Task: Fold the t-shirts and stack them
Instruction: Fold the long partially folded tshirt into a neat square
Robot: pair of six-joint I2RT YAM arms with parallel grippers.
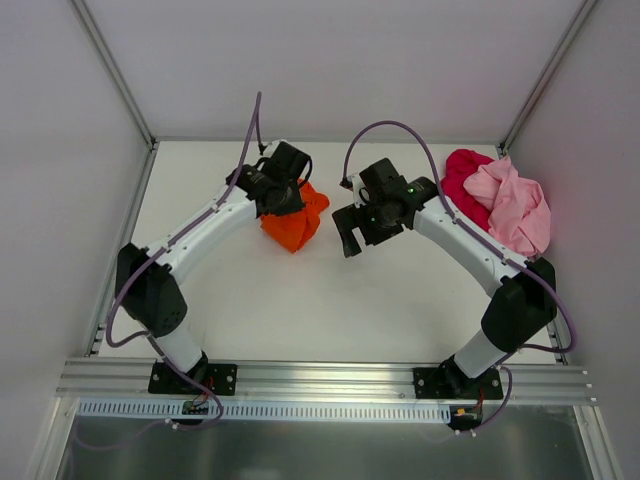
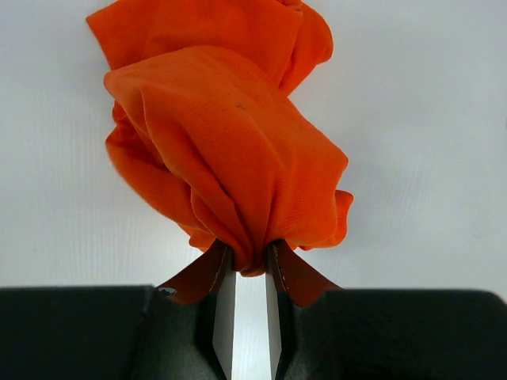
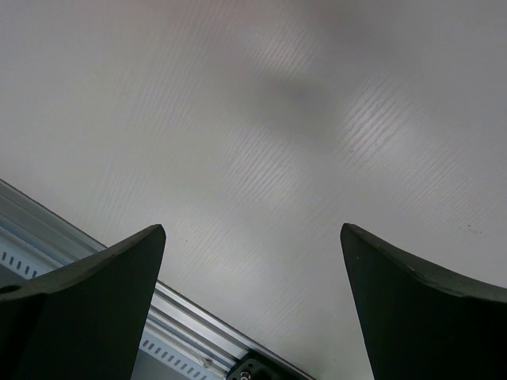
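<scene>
The bright orange t-shirt (image 1: pixel 296 222) is bunched up near the middle of the table. My left gripper (image 1: pixel 283 196) is shut on a pinch of its cloth. In the left wrist view the orange t-shirt (image 2: pixel 230 134) hangs crumpled from my left gripper (image 2: pixel 251 257). My right gripper (image 1: pixel 350 240) is open and empty, held above bare table just right of the orange shirt. In the right wrist view my right gripper (image 3: pixel 253 237) shows only white table between its fingers (image 3: pixel 103 293). The light pink t-shirt (image 1: pixel 515 205) lies crumpled over the crimson-magenta t-shirt (image 1: pixel 465 178) at the far right.
White walls close the table (image 1: pixel 300 300) at the back and both sides. An aluminium rail (image 1: pixel 320 378) runs along the near edge by the arm bases; it also shows in the right wrist view (image 3: pixel 182 321).
</scene>
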